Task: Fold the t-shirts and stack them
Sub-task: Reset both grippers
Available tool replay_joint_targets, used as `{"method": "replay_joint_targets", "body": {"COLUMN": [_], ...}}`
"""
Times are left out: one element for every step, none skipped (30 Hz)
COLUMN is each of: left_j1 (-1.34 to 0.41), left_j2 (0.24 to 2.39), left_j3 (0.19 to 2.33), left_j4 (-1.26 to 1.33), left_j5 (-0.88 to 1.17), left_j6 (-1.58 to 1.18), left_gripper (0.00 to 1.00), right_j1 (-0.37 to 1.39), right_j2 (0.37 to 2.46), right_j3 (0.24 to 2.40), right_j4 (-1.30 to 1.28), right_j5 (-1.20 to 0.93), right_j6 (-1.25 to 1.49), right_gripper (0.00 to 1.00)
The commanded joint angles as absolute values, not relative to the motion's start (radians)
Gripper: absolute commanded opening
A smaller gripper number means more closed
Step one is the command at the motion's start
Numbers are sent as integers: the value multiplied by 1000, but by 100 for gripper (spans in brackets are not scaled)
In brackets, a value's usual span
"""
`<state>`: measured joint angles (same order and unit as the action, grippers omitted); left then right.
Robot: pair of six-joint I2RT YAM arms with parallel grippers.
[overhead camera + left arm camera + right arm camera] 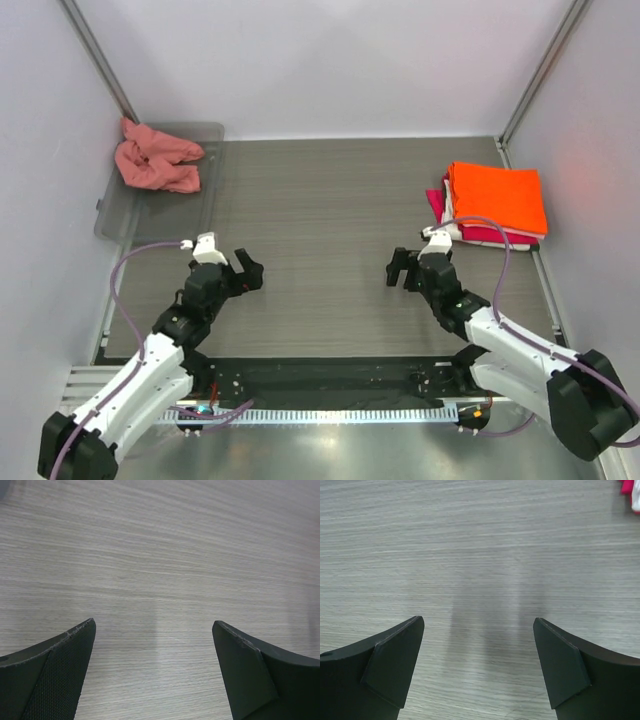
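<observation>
In the top view, the dusty salmon-pink t-shirt (155, 158) lies crumpled on the far end of the grey tray (205, 195). The other three are well apart from the tray, at the opposite side of the table (320, 190). There the orange t-shirt (497, 195) is folded on top, with edges of the crimson t-shirt (437, 203) and the light pink t-shirt (478, 232) showing under it. The left gripper (245, 272) hangs near the tray's near end. The right gripper (400, 268) is far from the tray, closer to the stack.

In the left wrist view, the left gripper's jaws stand wide apart and hold nothing; only bare wood grain is between them.

In the right wrist view, the right gripper is also wide open and empty. A corner of the crimson t-shirt appears at the upper right edge.

We judge that three shirts are done and the one on the tray is next. We should send the left arm to the tray, pinch one high fold of cloth, not the plastic rim, and carry the shirt to the bare table beside the tray. Then both grippers can spread it flat before folding.
</observation>
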<state>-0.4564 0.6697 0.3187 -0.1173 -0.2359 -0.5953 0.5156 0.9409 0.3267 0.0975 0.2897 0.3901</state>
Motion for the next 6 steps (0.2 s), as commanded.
{"method": "replay_joint_targets", "body": {"left_j1": [-460, -460, -460, -459, -459, -460], "left_j2": [614, 604, 603, 601, 604, 607], "left_j3": [302, 296, 296, 296, 299, 301], "left_j4": [-48, -43, -43, -44, -49, -51], "left_j5": [-252, -255, -258, -262, -264, -264], "left_j6": [-581, -581, -581, -581, -583, -583], "left_gripper": [100, 100, 100, 100, 100, 100], "right_j1": [517, 517, 517, 517, 517, 517], "right_j2": [890, 884, 868, 868, 868, 871], "right_j3": [305, 292, 290, 285, 285, 290], "right_j4": [241, 242, 239, 242, 242, 239], "right_j5": [302, 296, 292, 290, 294, 301], "right_j6": [426, 431, 430, 434, 443, 448], "right_gripper": [97, 97, 97, 96, 96, 96]}}
